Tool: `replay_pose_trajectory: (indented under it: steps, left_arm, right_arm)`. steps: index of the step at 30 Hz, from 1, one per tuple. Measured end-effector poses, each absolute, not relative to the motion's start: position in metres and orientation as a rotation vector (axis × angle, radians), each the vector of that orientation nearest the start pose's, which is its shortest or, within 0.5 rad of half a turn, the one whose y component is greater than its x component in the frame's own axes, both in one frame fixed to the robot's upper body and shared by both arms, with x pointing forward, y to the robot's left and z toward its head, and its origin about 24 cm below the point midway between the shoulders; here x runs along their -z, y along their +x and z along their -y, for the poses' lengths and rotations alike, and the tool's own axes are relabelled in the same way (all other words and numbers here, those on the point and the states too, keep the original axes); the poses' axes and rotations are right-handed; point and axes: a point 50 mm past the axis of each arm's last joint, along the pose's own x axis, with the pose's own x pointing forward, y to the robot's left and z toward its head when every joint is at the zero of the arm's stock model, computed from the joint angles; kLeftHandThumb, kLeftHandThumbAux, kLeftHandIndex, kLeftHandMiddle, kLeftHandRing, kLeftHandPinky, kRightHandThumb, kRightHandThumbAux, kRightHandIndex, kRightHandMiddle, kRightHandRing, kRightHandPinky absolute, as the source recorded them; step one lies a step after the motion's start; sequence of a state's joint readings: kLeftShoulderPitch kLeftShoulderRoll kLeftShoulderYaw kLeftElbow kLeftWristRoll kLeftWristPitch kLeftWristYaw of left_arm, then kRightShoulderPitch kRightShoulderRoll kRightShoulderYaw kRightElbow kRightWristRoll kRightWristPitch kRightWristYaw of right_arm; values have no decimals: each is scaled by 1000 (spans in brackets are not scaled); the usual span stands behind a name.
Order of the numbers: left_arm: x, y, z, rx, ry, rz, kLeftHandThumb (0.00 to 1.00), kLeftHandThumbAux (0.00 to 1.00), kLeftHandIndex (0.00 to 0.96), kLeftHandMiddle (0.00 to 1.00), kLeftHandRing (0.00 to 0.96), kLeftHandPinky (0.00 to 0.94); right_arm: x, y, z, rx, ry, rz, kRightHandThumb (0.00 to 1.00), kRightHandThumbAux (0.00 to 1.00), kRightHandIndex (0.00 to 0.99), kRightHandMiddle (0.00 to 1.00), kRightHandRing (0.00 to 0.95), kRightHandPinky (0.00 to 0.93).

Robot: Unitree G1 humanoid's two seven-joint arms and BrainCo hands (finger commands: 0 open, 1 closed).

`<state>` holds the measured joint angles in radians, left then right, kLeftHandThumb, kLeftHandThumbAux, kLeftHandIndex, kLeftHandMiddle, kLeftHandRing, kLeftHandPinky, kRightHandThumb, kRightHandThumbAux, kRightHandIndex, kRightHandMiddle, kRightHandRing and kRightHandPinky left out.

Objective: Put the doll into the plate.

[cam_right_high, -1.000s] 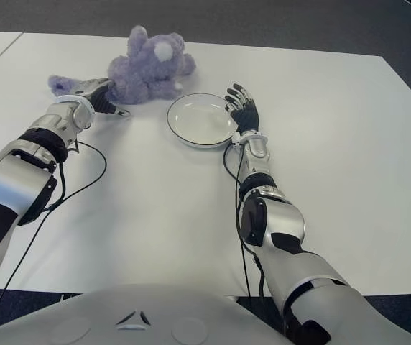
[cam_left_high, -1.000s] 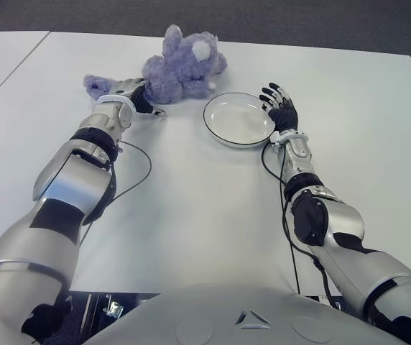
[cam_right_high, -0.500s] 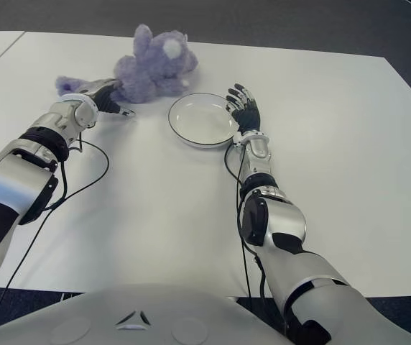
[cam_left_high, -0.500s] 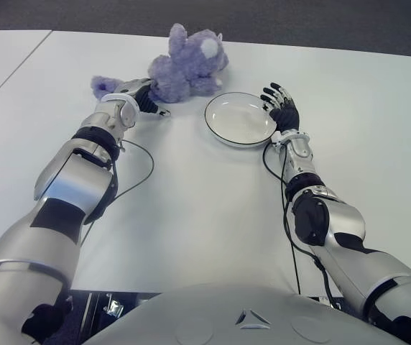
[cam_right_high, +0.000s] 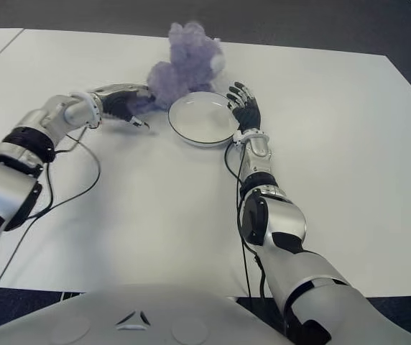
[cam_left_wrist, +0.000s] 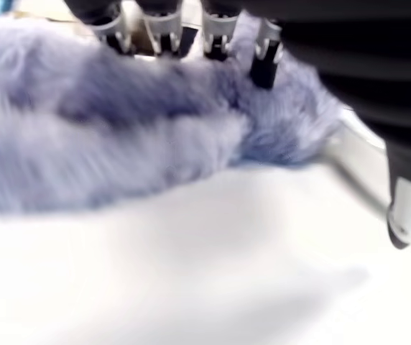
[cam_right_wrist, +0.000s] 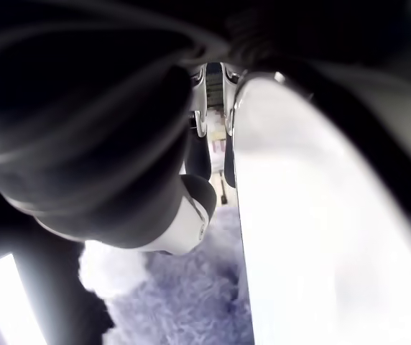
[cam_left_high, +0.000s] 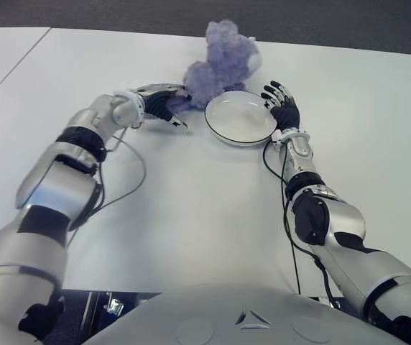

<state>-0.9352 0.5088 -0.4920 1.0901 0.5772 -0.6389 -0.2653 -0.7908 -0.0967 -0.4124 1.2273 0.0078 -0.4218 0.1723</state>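
Observation:
The purple plush doll (cam_left_high: pixel 223 57) hangs tilted at the far left rim of the white plate (cam_left_high: pixel 238 121), its body raised over the table. My left hand (cam_left_high: pixel 164 106) is shut on the doll's long ears, just left of the plate. In the left wrist view my fingers (cam_left_wrist: pixel 164 29) curl over the doll's fur (cam_left_wrist: pixel 119 136). My right hand (cam_left_high: pixel 281 104) shows at the plate's right rim with its fingers spread and nothing in them. The right wrist view shows the plate's rim (cam_right_wrist: pixel 313 215) and the doll's fur (cam_right_wrist: pixel 184 302) beyond it.
The white table (cam_left_high: pixel 191 215) stretches wide in front of the plate. A black cable (cam_left_high: pixel 130 172) loops on it beside my left forearm. A second white table (cam_left_high: pixel 4 50) adjoins at the far left. Dark floor lies past the far edge.
My left hand has swung right with the doll, pulling it from the far left up to the plate's rim. The plate and my right hand have stayed put.

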Motion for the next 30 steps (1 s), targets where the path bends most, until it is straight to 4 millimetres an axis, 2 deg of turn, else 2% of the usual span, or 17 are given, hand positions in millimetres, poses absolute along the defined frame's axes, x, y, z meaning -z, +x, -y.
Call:
replay_pose_trajectory:
  steps: [9, 15, 23, 30]
  left_arm:
    - [-131, 363, -171, 952, 1338, 160, 0, 573, 291, 11, 0, 0]
    - [-144, 348, -167, 1106, 1344, 161, 5, 553, 195, 1, 0, 0]
    - [-148, 315, -161, 1329, 1343, 182, 41, 459, 90, 0, 0, 0]
    - [-150, 297, -168, 1382, 1348, 204, 30, 409, 96, 0, 1, 41]
  right_arm:
    - [-50, 369, 171, -10, 142, -1, 640, 955, 156, 177, 167, 194]
    - [-46, 368, 170, -12, 138, -13, 618, 964, 152, 173, 162, 190]
    - [-44, 367, 170, -11, 137, -21, 736, 936, 162, 177, 167, 197]
    - [-44, 367, 170, -5, 142, -22, 819, 919, 179, 187, 173, 196]
